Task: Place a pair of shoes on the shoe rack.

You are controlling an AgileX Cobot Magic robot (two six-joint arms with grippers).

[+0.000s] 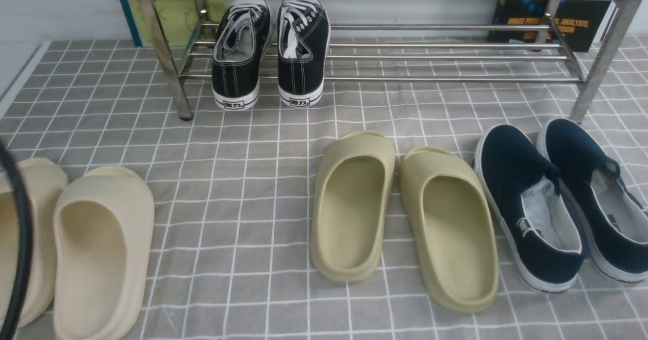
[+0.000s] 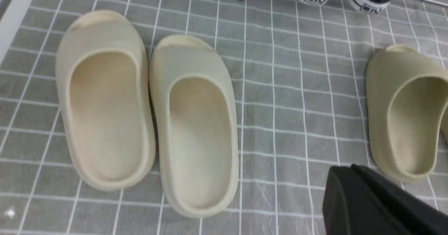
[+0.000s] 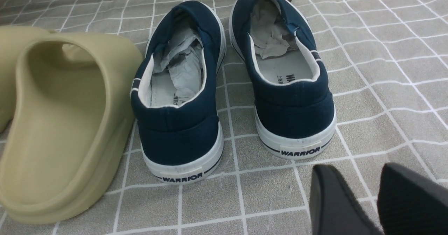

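The pair of shoes (image 1: 271,51) sits side by side on the lowest bars of the shoe rack (image 1: 405,56), at eleven o'clock in the front view, toes in and heels overhanging the checked tabletop (image 1: 243,147), so the task looks done. The left tool (image 2: 378,203) hangs over the cloth with its jaws together, empty, near the cream slippers (image 2: 150,112). The right tool (image 3: 371,200) hovers behind the navy slip-ons (image 3: 231,77), jaws a little apart, holding nothing
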